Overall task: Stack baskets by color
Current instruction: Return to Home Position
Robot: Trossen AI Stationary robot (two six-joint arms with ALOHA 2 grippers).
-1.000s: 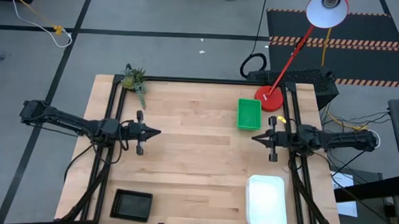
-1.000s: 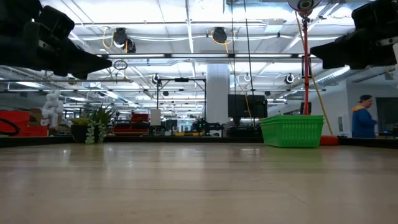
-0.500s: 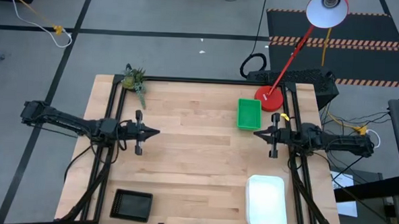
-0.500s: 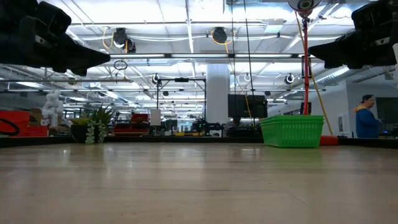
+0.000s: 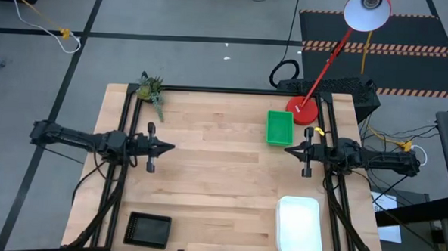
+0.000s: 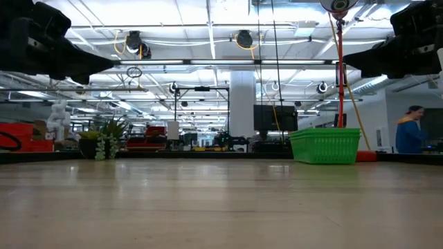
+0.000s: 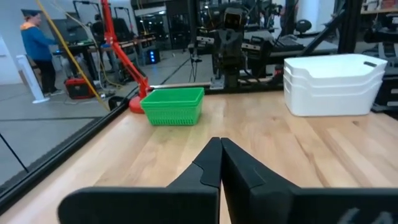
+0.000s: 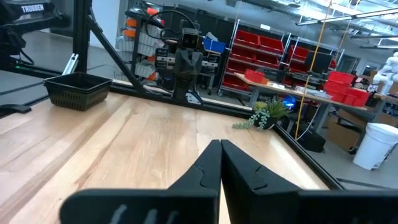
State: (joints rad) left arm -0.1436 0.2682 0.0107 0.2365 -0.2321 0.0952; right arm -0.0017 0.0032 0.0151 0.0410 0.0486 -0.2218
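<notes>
A green basket (image 5: 279, 127) (image 7: 174, 106) stands on the table at the far right. A stack of white baskets (image 5: 299, 226) (image 7: 333, 84) sits at the near right corner. A black basket (image 5: 148, 229) (image 8: 78, 89) sits at the near left. How many green or black baskets are nested I cannot tell. My left gripper (image 5: 171, 147) (image 7: 221, 146) hovers shut, pointing level, over the table's left part. My right gripper (image 5: 286, 150) (image 8: 221, 146) hovers shut over the right part, just near of the green basket. Both are high above the wood and hold nothing.
A red desk lamp (image 5: 303, 112) stands on its base beside the green basket at the far right corner. A small plant (image 5: 151, 88) is at the far left corner. Black frame rails (image 5: 123, 182) run along both sides. Bare wood lies between the grippers. A person (image 6: 410, 131) stands beyond the table.
My left gripper has drawn back a little toward the table's left edge, still shut and level. The baskets have stayed where they were.
</notes>
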